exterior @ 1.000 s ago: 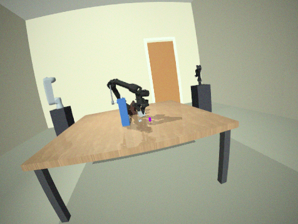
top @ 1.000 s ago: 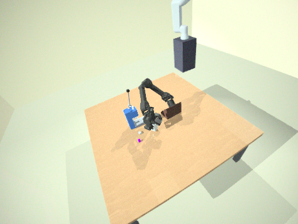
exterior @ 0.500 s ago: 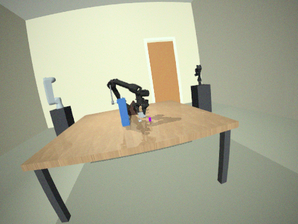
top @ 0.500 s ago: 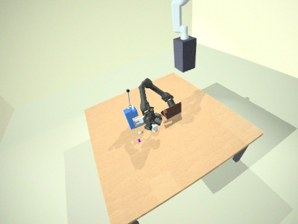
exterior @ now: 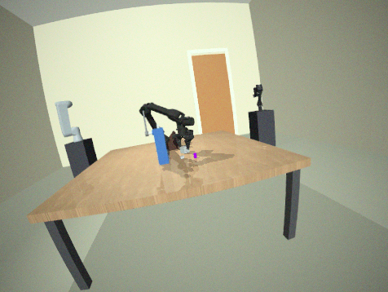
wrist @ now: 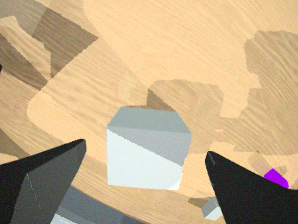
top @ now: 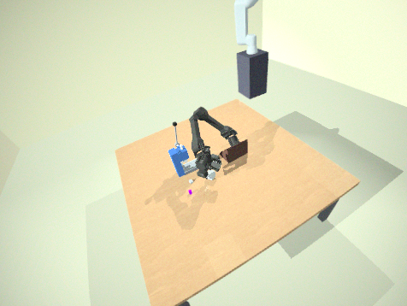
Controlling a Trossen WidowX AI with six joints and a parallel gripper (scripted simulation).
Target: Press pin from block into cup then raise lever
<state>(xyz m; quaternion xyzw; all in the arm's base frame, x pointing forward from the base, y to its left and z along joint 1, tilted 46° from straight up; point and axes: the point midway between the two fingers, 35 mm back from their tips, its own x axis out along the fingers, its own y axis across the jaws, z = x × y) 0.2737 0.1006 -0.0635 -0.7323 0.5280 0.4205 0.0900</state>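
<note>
My gripper (top: pixel 211 170) (exterior: pixel 184 148) (wrist: pixel 147 152) is open, with one finger on each side of a pale grey block (top: pixel 210 175) (wrist: pixel 146 155). The block is untouched by the fingers and stands off the press bed (top: pixel 189 166) (wrist: pixel 95 205). Whether it rests flat on the table is hard to tell. The blue press (top: pixel 178 159) (exterior: pixel 161 146) is beside the gripper, its lever (top: pixel 176 136) (exterior: pixel 146 123) standing up with a black knob. The punch and the block's pin cannot be made out, and I cannot identify the cup.
A small pale piece (top: pixel 191 181) (wrist: pixel 211 209) and a small magenta piece (top: pixel 190 192) (exterior: pixel 195 155) (wrist: pixel 276 179) lie on the table (top: pixel 256 205) near the block. A dark brown upright panel (top: pixel 238 151) stands beside the arm, on the side away from the press.
</note>
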